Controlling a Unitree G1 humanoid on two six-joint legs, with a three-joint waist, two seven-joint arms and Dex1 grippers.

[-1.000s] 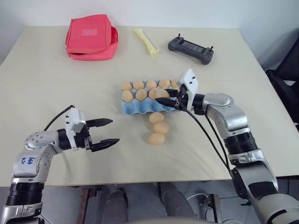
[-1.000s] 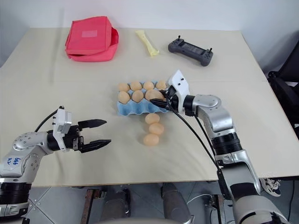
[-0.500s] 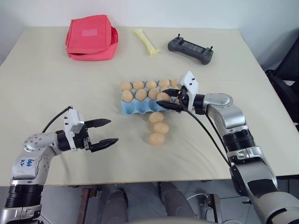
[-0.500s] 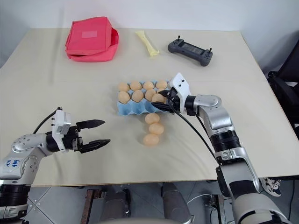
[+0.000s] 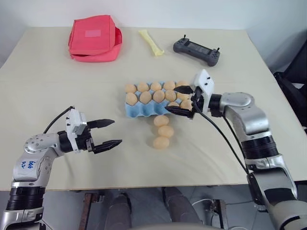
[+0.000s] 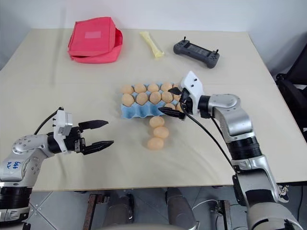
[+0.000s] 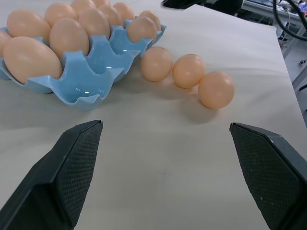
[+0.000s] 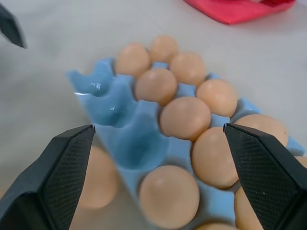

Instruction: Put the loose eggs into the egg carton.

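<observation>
You've got a beige table (image 5: 57, 86) against a plain white wall (image 5: 192, 12), a black chair (image 5: 293, 84) at its right edge, and even, soft lighting.

The egg carton (image 5: 140, 111) is a light blue moulded tray with scalloped edges, lying flat and open. Tan-orange eggs sit upright in most of its cups: the far row and the middle row look full, and the near row holds eggs at its right end while its left cups (image 7: 91, 60) stand empty. Three loose eggs (image 5: 165, 131), smooth, oval and alike in colour, lie on their sides in a short line just beside the carton's near edge, the first (image 5: 160, 120) almost touching it.
</observation>
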